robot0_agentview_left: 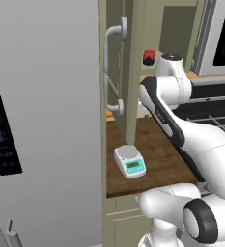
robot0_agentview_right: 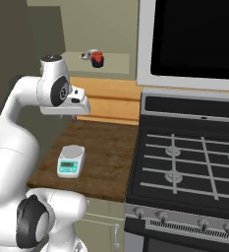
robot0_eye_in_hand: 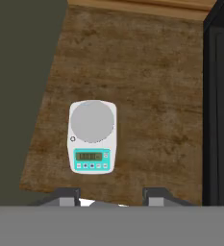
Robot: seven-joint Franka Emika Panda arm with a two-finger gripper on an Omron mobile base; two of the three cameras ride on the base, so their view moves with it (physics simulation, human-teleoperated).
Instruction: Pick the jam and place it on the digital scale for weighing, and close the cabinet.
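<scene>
The jam, a tiny dark jar with a red top, stands on the shelf inside the open cabinet. The cabinet's grooved door is swung out, and its curved grey handle faces left. The digital scale sits on the wooden counter with its round plate bare. My gripper hangs high above the counter, pointing straight down over the scale. Its fingertips stand apart with nothing between them. It is well below and in front of the jam.
A large grey fridge fills the left. A black stove with grates adjoins the counter on the right, with a microwave above it. The open door juts out over the counter's left side.
</scene>
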